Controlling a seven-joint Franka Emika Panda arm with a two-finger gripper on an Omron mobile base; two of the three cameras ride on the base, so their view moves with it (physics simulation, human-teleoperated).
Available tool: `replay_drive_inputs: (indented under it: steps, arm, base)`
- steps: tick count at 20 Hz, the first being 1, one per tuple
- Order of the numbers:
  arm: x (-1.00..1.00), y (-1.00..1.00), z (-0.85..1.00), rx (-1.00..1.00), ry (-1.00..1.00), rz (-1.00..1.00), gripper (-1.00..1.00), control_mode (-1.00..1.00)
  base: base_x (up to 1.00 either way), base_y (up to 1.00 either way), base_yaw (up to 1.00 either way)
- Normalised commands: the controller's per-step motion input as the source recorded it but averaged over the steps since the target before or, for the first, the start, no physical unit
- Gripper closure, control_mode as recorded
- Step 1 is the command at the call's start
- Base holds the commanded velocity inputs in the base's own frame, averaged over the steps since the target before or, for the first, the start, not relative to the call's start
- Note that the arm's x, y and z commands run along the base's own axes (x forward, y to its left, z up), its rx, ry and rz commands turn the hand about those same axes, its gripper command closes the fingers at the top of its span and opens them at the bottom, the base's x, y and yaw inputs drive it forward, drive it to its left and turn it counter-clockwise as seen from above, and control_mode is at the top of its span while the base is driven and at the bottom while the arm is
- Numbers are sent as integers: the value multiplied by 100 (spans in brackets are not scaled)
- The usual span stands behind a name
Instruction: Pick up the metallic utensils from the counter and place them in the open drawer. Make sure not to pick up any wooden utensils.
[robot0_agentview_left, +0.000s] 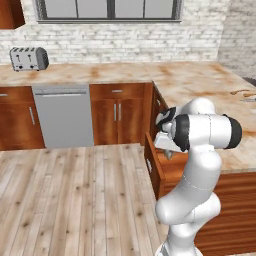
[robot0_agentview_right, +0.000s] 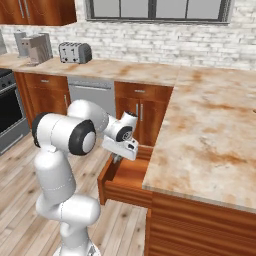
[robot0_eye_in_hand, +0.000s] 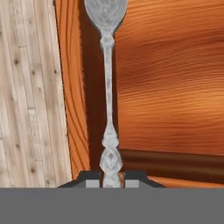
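Grey metal spoon (robot0_eye_in_hand: 107, 87): pinched at ornate handle end between closed fingers (robot0_eye_in_hand: 92, 178), hanging bowl-first over open drawer (robot0_agentview_right: 131, 176) beside bench (robot0_agentview_right: 210, 130). Likely light, rigid, slippery; best gripped mid-handle to limit swing

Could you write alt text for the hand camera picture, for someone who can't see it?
A grey metal spoon is pinched by its handle in the gripper, bowl pointing away, over the open wooden drawer. Pale plank floor runs along the left.
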Motion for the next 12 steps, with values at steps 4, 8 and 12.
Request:
replay_drive_inputs:
  steps: [4, 8, 12]
  arm:
    - [0, 0, -27, 2, 0, 0, 100, -100]
    - [0, 1, -18, 3, -1, 0, 100, -100]
    - [9, 15, -36, 1, -1, 0, 100, -100]
  base:
    - [0, 0, 0]
    - [0, 0, 0]
    - [0, 0, 0]
